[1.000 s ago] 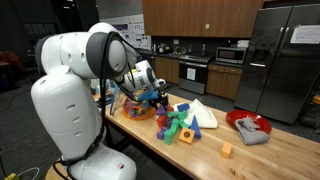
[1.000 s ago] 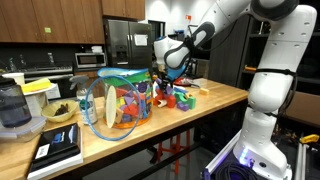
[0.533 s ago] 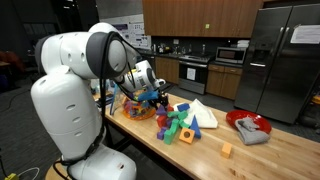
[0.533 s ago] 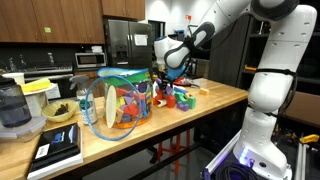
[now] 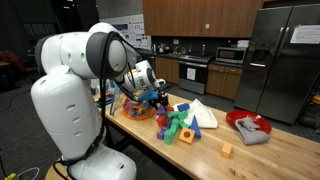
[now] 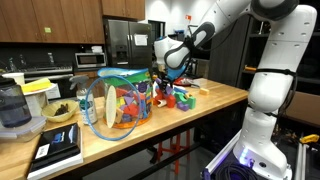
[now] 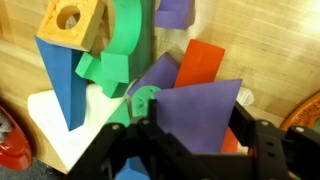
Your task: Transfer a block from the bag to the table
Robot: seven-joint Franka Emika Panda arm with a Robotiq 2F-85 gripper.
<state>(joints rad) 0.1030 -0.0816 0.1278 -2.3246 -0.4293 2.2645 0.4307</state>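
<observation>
Tool (image 7: 186,138) grips purple block (image 7: 200,110) in wrist view, over loose blocks (image 7: 118,68) on counter (image 7: 22,45). One ext. view partly hides the grip but both show bag (image 6: 115,100) nearby.

Exterior view: we look from behind the robot's base (image 5: 65,100), down the table (image 5: 255,150), with the gripper (image 5: 158,97) beyond. Exterior view: from the gripper's opposite side, mid-distance, the bag (image 6: 115,100) nearer us. Wrist view — close above the blocks (image 7: 195,105) under the gripper; all three views share them.
</observation>
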